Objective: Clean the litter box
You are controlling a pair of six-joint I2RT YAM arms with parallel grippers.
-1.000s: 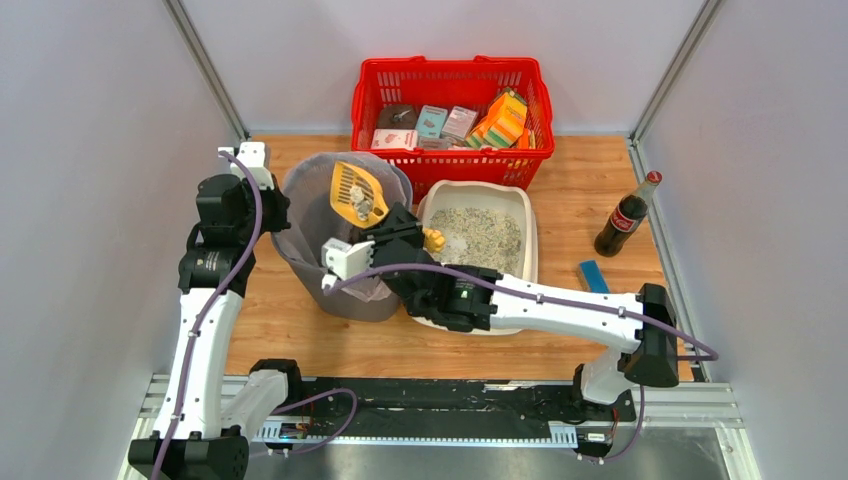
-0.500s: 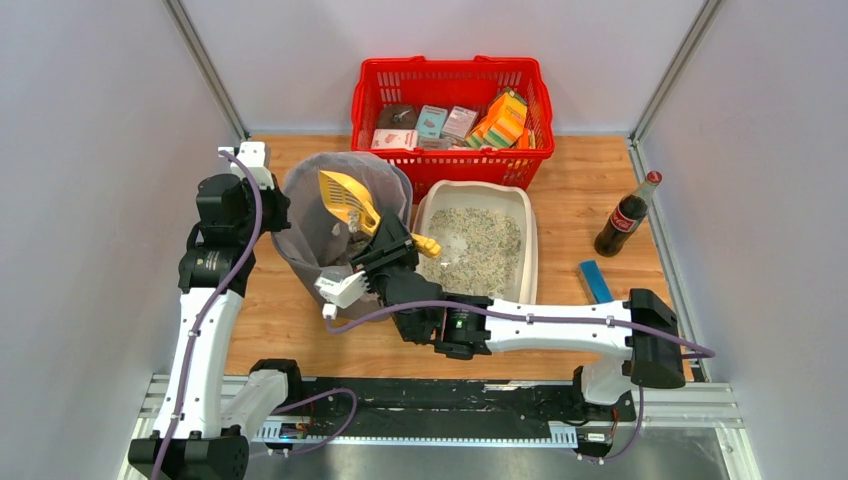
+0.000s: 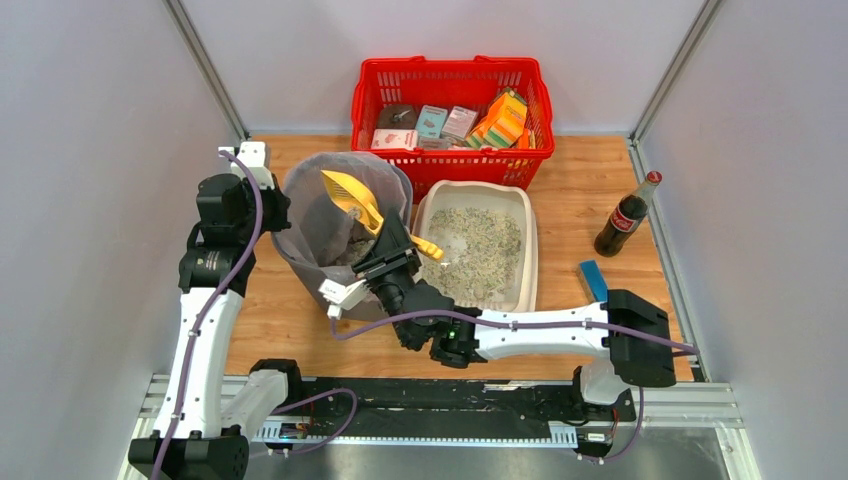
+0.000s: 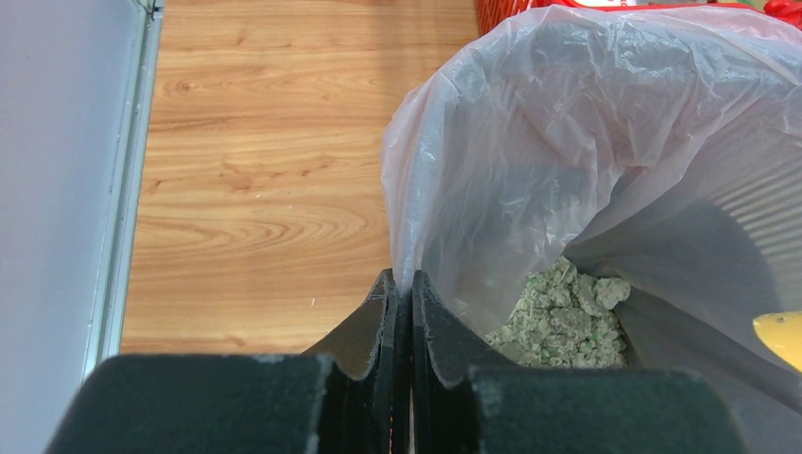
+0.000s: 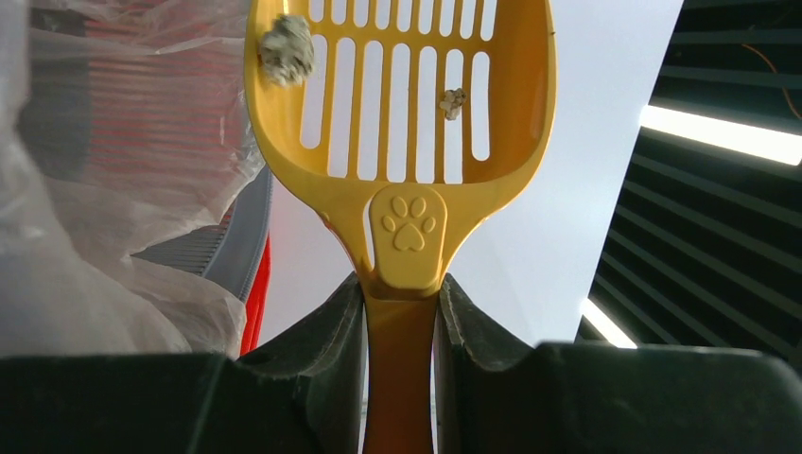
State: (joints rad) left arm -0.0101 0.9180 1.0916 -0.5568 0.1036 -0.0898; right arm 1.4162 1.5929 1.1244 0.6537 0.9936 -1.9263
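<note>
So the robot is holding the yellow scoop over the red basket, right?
Not the red basket. The right end effector holds the yellow scoop over the grey bin with the clear bag; the top external view shows it.

The right tool [image 5: 399, 288] clamps a yellow scoop [image 5: 409, 232] (two clumps [image 5: 287, 49] clinging).

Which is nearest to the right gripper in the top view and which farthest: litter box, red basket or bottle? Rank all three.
From the right gripper:
1. Litter box: right beside the gripper, on its right.
2. Basket: at the back of the table, beyond the litter box.
3. Bottle: standing near the table's right edge, plainly farthest.
</note>
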